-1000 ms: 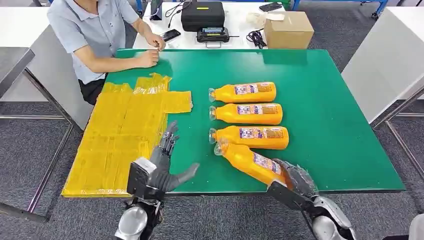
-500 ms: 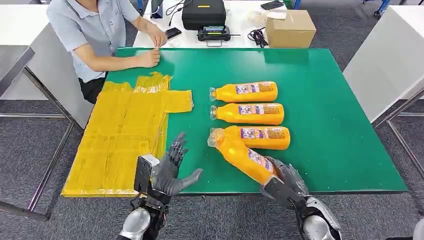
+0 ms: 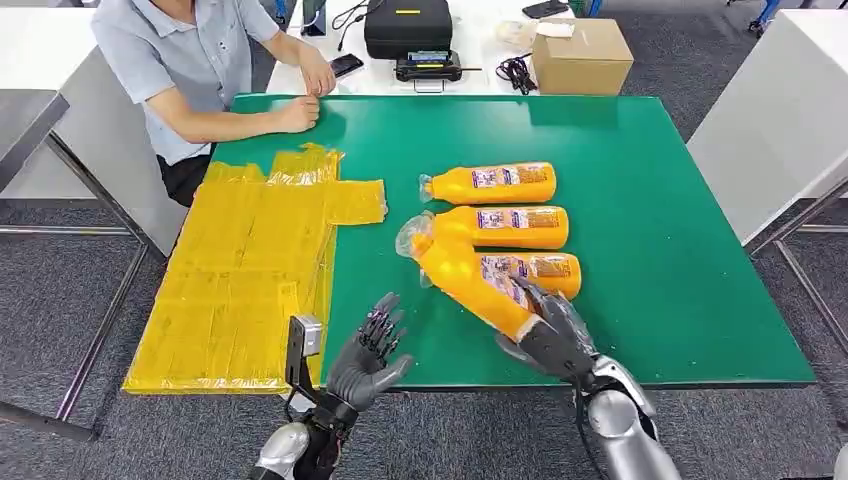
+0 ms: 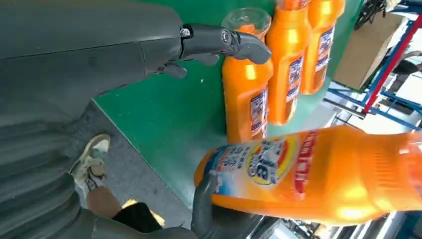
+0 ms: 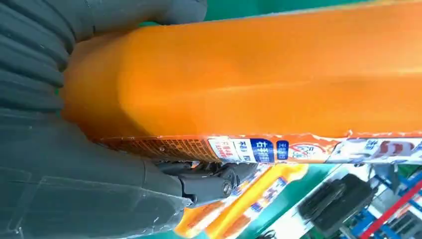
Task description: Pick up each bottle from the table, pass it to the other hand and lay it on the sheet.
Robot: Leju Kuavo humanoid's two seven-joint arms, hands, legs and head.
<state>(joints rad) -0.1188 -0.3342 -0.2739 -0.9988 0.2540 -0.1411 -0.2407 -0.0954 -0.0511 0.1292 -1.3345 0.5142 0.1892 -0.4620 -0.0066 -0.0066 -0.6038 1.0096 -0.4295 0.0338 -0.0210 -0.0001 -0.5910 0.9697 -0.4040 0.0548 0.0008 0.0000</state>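
My right hand (image 3: 548,330) grips the base of an orange bottle (image 3: 460,275) and holds it lifted off the green table (image 3: 650,200), its clear cap pointing up and to the left. The same held bottle (image 4: 318,172) shows in the left wrist view, and its orange body (image 5: 259,74) lies against the right hand's palm in the right wrist view. My left hand (image 3: 370,355) hovers open over the table's near edge, fingers spread, to the left of the bottle and apart from it. Three more orange bottles (image 3: 490,184) (image 3: 505,227) (image 3: 545,270) lie in a row. The yellow sheet (image 3: 245,265) covers the table's left part.
A person (image 3: 190,60) sits at the far left corner with hands on the table edge. Behind the green table stand a black case (image 3: 405,28), a cardboard box (image 3: 580,55) and a phone (image 3: 345,67). White tables flank both sides.
My right hand has lifted the bottle off the table and swung it up and left, across the nearest lying bottle. My left hand has shifted right and moved down.
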